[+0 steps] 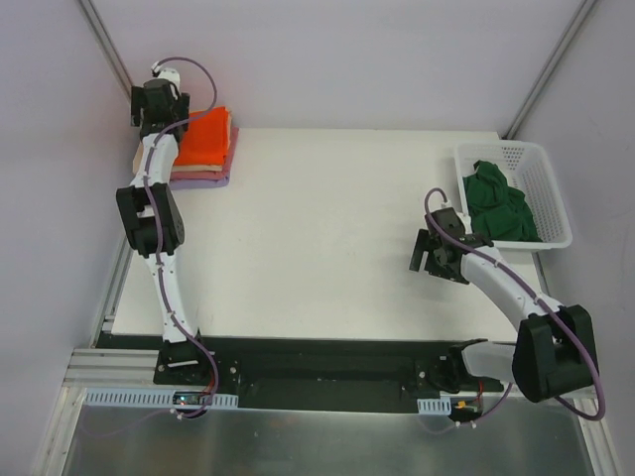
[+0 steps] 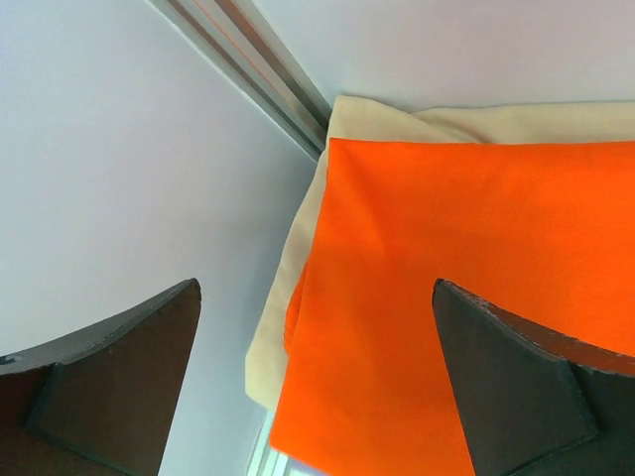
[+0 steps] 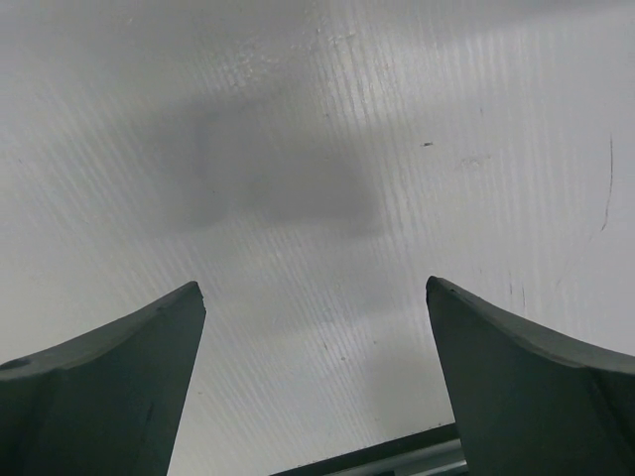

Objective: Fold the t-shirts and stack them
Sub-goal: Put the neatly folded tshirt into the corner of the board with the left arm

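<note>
While the left gripper (image 2: 316,297) hangs spread over the folded orange t-shirt (image 2: 466,297) atop the far-left stack (image 1: 206,177), a low pull-away could snag and skew it, and the spread, empty right gripper (image 3: 314,297) might tip the white mesh basket (image 1: 558,203) grabbing the dark green t-shirt (image 1: 501,203) inside it.

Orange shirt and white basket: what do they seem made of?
Orange shirt: likely soft cloth with a matte finish, shown by gentle creases and a rounded folded edge. White basket: probably rigid plastic, since its straight walls are pierced by a regular grid of holes.
</note>
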`<act>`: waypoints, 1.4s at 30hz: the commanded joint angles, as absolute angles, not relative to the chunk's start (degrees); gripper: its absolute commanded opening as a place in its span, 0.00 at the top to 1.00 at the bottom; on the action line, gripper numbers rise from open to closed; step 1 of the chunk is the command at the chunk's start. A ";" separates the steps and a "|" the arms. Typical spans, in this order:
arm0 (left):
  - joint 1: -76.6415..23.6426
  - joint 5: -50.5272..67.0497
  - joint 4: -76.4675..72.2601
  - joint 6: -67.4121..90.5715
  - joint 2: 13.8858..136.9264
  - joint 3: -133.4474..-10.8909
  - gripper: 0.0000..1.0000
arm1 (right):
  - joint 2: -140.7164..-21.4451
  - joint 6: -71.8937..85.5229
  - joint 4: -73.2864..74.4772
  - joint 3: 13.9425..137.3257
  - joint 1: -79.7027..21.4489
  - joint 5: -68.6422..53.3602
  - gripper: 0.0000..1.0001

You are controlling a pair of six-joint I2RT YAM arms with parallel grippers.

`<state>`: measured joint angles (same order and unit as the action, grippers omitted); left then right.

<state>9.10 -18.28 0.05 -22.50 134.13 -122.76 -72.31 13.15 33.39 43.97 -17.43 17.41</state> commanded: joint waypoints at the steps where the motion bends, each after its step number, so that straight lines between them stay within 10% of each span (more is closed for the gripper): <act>1: 8.79 -17.67 3.24 -15.30 121.40 -121.30 0.01 | -67.42 14.59 35.07 45.18 -17.23 19.42 0.04; 10: 1.23 -0.12 8.35 2.96 93.02 -98.12 0.01 | -58.45 11.87 34.45 42.72 -17.05 18.02 0.04; 27: -15.82 -5.09 7.82 31.29 44.06 -31.58 0.01 | -42.99 7.47 20.75 31.12 -16.96 9.50 0.04; 42: -15.82 -10.81 8.52 30.59 29.09 -21.27 0.01 | -32.26 8.17 16.61 23.73 -16.96 11.34 0.04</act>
